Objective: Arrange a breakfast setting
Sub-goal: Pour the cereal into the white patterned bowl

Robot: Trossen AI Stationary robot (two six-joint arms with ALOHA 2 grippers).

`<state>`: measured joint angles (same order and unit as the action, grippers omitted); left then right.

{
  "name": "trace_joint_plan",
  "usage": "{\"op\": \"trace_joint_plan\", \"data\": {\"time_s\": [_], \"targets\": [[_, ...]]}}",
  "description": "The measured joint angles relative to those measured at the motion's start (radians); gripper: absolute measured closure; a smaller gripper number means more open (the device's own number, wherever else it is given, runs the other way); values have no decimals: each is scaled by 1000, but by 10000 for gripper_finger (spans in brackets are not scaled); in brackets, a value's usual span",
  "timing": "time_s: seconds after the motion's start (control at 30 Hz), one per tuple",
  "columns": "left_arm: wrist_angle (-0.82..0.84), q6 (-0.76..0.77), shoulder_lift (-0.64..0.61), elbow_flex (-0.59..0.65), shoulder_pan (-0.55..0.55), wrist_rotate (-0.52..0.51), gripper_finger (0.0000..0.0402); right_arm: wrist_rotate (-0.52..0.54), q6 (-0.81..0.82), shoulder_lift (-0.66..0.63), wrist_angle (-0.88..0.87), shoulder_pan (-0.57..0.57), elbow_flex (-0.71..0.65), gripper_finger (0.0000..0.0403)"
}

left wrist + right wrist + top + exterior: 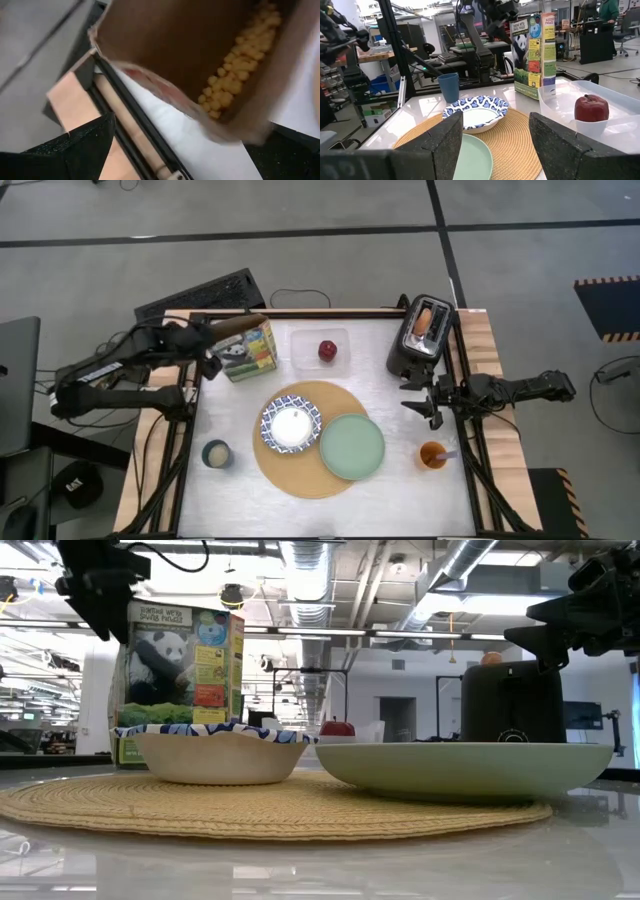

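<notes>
We have bowl [291,425] and plate [352,446] set on the mat [310,477], the apple [328,351] and toast [425,319] unplaced, left fingers [212,350] at the cereal box [247,350], grip unclear, right fingers [420,397] open, empty.

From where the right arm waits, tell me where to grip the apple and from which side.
Grip the apple across its round middle, coming straight down from above. It sits in a clear container whose walls block a sideways approach, while its top is open. The right pincer, open, waits beside the toaster.
</notes>
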<state>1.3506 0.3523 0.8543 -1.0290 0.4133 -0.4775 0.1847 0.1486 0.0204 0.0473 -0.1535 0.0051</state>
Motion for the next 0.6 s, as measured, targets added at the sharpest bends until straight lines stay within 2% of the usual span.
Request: {"op": "trace_joint_plan", "data": {"time_s": [0.07,0.2,0.4,0.6], "targets": [[-23,-10,3,11,0,-27,3,0,0,0,-1,0,0,147],[-124,-69,2,49,1,7,3,0,0,0,-1,0,0,147],[-283,-156,2,130,1,-4,3,0,0,0,-1,0,0,147],[-370,-219,2,173,1,86,3,0,-3,0,-1,0,0,147]]}}
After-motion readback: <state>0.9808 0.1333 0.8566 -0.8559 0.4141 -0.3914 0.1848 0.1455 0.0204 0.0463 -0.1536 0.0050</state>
